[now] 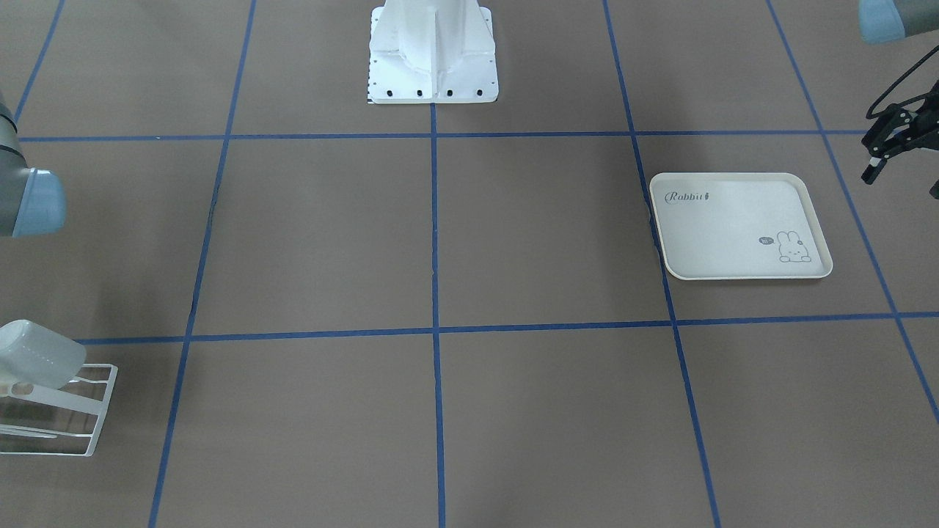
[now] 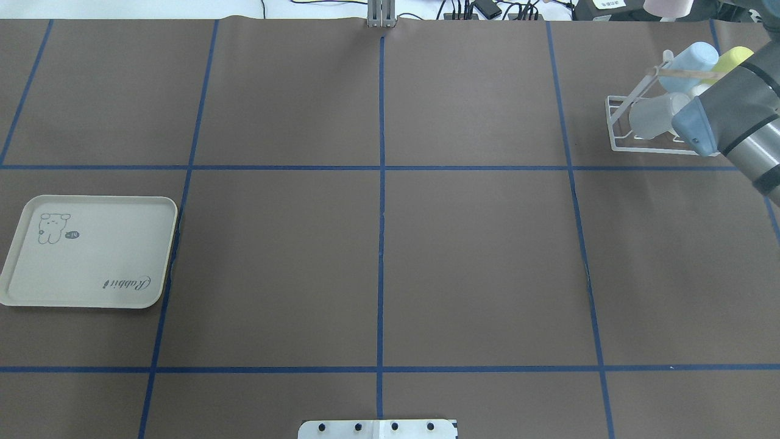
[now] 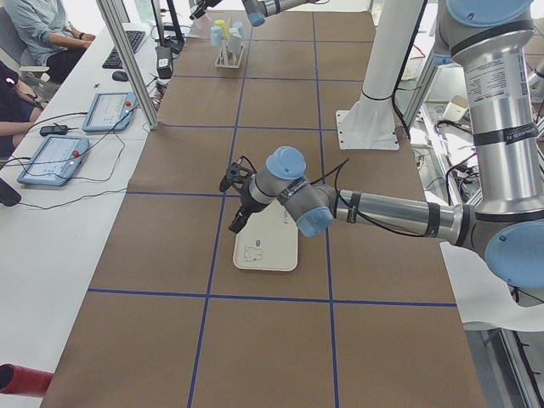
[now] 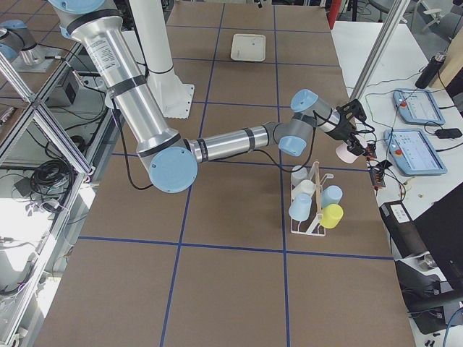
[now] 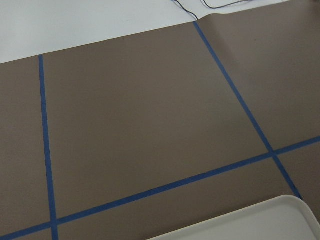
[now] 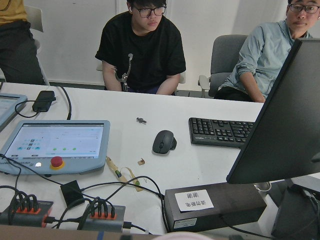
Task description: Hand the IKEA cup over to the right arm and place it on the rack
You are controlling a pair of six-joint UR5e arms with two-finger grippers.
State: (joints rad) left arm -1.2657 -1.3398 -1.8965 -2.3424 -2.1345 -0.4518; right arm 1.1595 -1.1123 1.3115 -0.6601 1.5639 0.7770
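**Transfer, placement stage.** The pink IKEA cup (image 4: pixel 349 152) is hanging just under the right end effector (image 4: pixel 353 130), near the rack (image 4: pixel 312 210), probably aligning with a free prong. Its opening cannot be told. The left end effector (image 1: pixel 904 180) is idling spread and empty near the tray (image 1: pixel 733 273), out of the way.

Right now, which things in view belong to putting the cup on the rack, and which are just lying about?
In the job: silver-grey jointed right arm; pink plastic cup at its tip; white wire-frame rack.
Lying about: cream rabbit-print tray; light-blue cup and yellow cup already on the rack; black keyboard on the white desk.
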